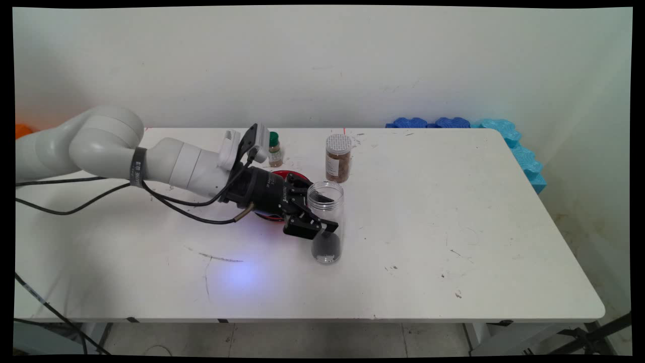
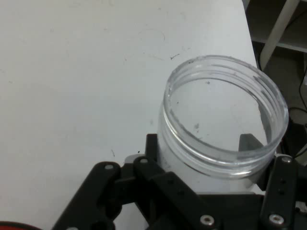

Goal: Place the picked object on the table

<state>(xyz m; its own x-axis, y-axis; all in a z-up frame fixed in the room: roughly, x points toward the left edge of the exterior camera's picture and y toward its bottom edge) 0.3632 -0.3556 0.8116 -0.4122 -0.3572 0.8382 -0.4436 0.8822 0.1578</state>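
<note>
Jar (image 1: pixel 326 222) sits clear and lidless between my fingers (image 2: pixel 280 191), my gripper (image 1: pixel 322 224) clamped on it. I should keep it upright, clear of the red disc (image 1: pixel 292 177).

**White table, plain wall, blue foam at the far corner**

You're looking at a white table (image 1: pixel 453 227), top scuffed and speckled with dark marks. Behind it a bare off-white wall (image 1: pixel 322 60), smudged in places. Blue foam pieces (image 1: pixel 509 136) line the table's far right corner and right edge. Pale tiled floor (image 1: pixel 302 340) below the near edge. Even, soft light.
</note>
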